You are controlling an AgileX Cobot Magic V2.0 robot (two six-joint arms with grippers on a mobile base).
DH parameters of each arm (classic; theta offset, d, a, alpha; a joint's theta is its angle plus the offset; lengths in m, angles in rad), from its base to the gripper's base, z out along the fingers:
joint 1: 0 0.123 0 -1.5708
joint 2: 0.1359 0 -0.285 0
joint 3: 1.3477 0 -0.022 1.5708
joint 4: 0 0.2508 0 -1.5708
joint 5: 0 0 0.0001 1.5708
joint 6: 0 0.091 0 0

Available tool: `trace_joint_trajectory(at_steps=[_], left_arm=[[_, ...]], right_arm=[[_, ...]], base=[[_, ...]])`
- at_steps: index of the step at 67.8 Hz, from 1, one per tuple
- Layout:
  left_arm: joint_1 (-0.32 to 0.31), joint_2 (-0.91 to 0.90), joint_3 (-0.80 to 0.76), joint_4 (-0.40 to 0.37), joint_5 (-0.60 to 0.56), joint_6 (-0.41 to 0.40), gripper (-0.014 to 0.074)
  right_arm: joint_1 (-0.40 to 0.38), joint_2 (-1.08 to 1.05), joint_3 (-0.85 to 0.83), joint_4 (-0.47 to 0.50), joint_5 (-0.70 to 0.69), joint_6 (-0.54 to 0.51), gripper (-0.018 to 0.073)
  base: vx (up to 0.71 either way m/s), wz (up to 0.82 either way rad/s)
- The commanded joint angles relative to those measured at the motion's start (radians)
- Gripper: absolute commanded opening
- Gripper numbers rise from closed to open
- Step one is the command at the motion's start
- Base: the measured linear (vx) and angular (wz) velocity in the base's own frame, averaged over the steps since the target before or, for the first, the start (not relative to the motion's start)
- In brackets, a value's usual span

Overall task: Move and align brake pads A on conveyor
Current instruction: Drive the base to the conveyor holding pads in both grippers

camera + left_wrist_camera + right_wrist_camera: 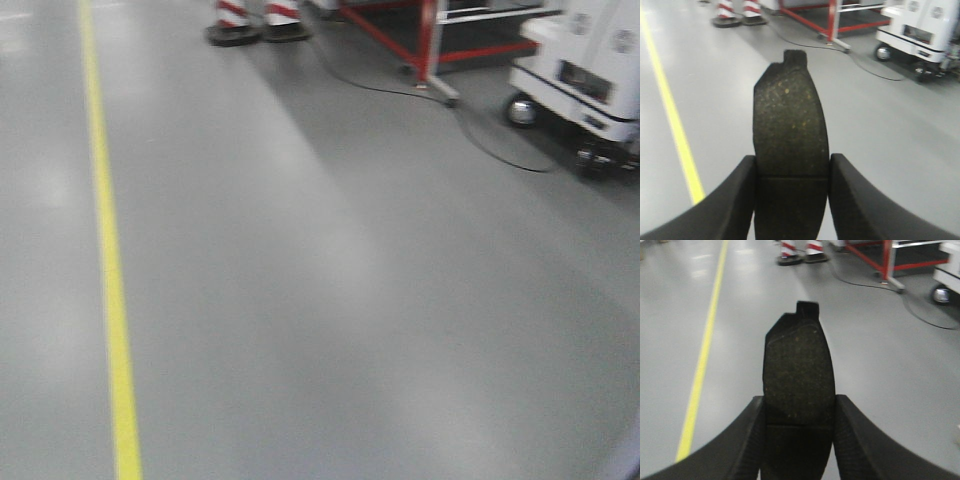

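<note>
The left jaws squeeze the first brake pad by its two long sides, down near the groove. That way it sticks straight out and cannot slip. The right jaws are closed on the second brake pad in the same way. Both pads are up in the air over the grey floor with its yellow line. No belt shows here, so the robot is probably carrying them there.
</note>
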Motion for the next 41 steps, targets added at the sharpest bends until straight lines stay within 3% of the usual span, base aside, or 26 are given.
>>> trace_joint_trajectory(at_steps=[1,23,41], left_arm=[[-0.005,0.011,-0.029,-0.017,-0.097,0.001,-0.0006],[-0.003,0.009,-0.029,-0.017,-0.096,0.001,-0.0006],[-0.003,0.009,-0.029,-0.017,-0.096,0.001,-0.0006]], right_arm=[[-0.005,0.010,-0.031,-0.005,-0.098,-0.007,-0.0007],[-0.005,0.010,-0.031,-0.005,-0.098,-0.007,-0.0007],[-0.005,0.010,-0.031,-0.005,-0.098,-0.007,-0.0007]], base=[[-0.11,0.85],[-0.05,0.83],[0.04,0.39]])
